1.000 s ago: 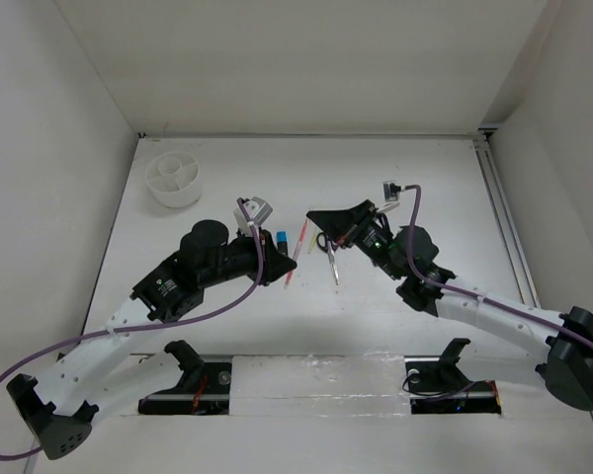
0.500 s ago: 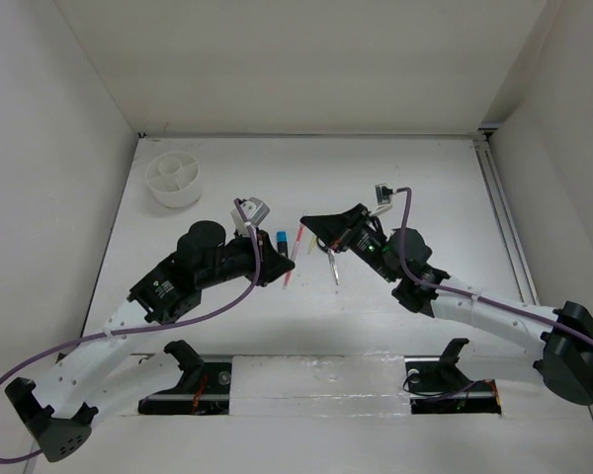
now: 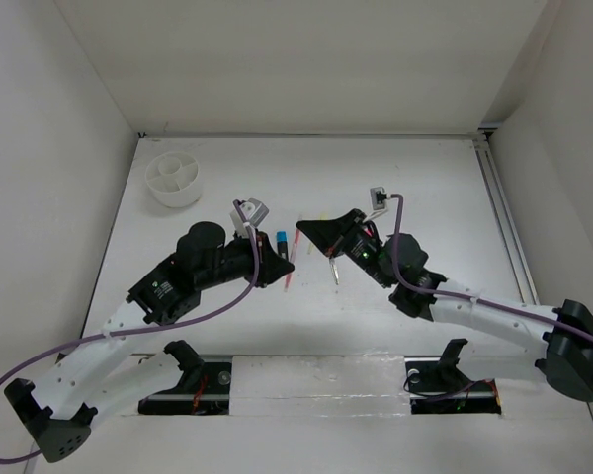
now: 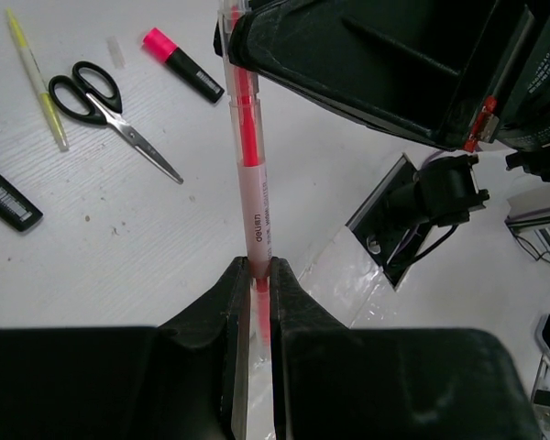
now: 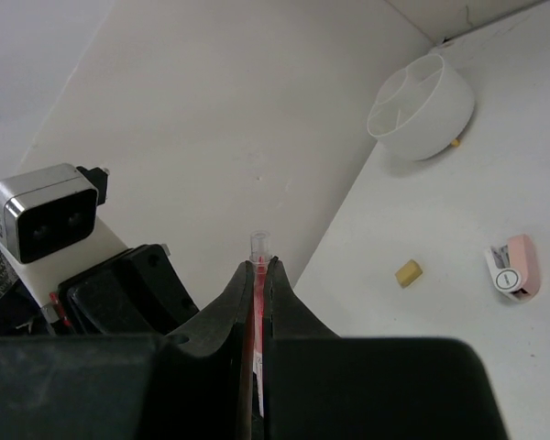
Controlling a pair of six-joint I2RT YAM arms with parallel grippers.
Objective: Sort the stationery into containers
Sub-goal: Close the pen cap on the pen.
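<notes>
Starting at the left, a round white plastic cup (image 3: 174, 180) with small walls inside is seen near the far left corner of the white table (image 3: 425, 188). Next, the left gripper (image 3: 280, 265) is found near the middle of the table. Its two fingers are squeezed tight on one end of a long pink plastic pen (image 4: 253, 183). The pen is lifted off the table and reaches across to the right gripper (image 3: 304, 231). The other end is pinched there, and those fingers are pressed together just as tight. So the pen is held by both grippers at once, well apart from the cup.

Other things are lying loose on the table. Black-handled metal scissors (image 4: 110, 115), a short black marker with a pink cap (image 4: 183, 64) and a thin pale-yellow stick (image 4: 38, 78) are seen below the pen. A small tan eraser (image 5: 408, 272) and a small white-and-pink piece (image 5: 511, 268) are seen nearer the cup.

A few things could go wrong from here. If the pen is pulled two ways at once, it could be bent or tugged out of a grip. If it is let go by both sides too soon, it could be dropped onto the scissors and rolled away. The arms are very close together, so they could be bumped. The pen is long and the cup is low, so the cup could be tipped over.
</notes>
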